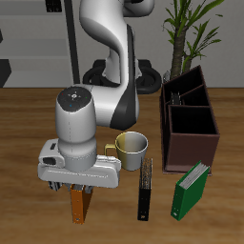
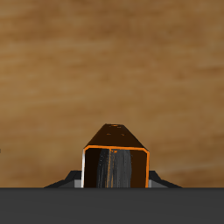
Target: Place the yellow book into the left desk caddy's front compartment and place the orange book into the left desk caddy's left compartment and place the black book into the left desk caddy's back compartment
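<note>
The orange book stands upright under my gripper, near the table's front edge. In the wrist view the orange book fills the gap between the fingers, and my gripper is shut on its upper end. The black book stands beside it, closer to the caddy. The left desk caddy is a tall dark brown box with dividers, farther back, and its compartments show nothing inside. The yellow book is out of view.
A cream mug stands between my gripper and the caddy. A green book leans upright in front of the caddy. A potted plant rises behind the caddy, beside the robot's base.
</note>
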